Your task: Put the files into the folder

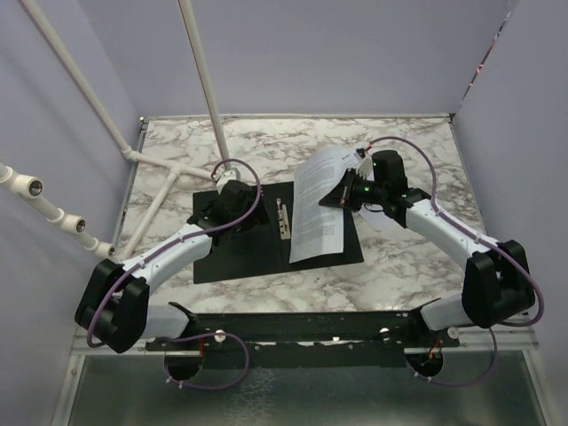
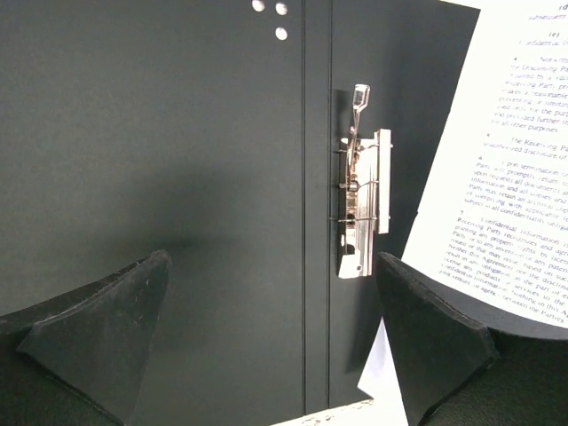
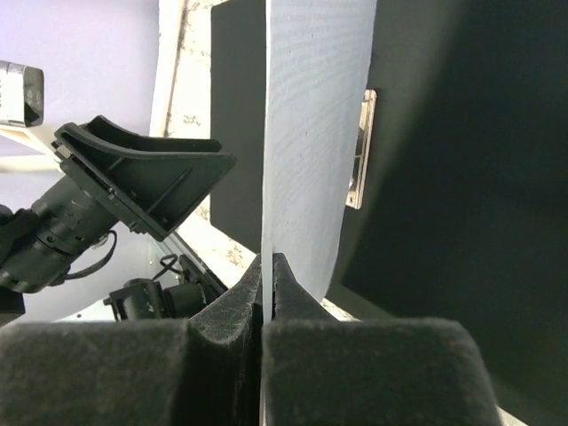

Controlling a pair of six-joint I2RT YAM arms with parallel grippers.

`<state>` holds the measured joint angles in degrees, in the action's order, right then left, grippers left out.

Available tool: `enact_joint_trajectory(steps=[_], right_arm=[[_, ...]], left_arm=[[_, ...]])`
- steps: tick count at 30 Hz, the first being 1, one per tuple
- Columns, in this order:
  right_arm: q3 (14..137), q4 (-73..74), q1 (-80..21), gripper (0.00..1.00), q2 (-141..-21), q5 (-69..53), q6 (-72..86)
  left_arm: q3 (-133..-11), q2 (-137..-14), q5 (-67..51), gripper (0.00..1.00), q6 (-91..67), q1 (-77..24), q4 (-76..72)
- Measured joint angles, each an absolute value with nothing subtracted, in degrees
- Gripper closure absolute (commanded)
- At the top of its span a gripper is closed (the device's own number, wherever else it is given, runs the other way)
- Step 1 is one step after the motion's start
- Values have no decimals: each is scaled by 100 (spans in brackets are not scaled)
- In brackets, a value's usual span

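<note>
- My right gripper [image 3: 266, 271] is pinched shut on the right edge of the files [image 1: 318, 209]
- Their long axis runs near to far, over the right half of the open folder [image 1: 232, 253]
- My left gripper [image 2: 272, 257] gapes wide and empty above the left half
- The silver clip [image 2: 362, 209] lies along the spine, just left of the sheets

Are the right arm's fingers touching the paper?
Touching. The right wrist view shows the right gripper, its fingers pinched shut on the paper, with no gap.
</note>
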<state>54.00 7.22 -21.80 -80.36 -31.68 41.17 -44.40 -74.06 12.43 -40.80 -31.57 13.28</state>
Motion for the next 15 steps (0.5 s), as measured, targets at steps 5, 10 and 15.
enact_joint_trajectory(steps=[5,10,15], right_arm=[[5347,346,-2180,100,-8370,-3354,4327],[5293,1,-2180,100,-8600,-3454,4462],[5192,-340,-2163,100,-8823,-3577,4552]], left_arm=[[-4261,-7533,1253,1,-4248,-3144,1085],[-4130,-7662,1253,1,-4322,-3133,899],[-3992,-7662,1253,1,-4327,-3118,770]])
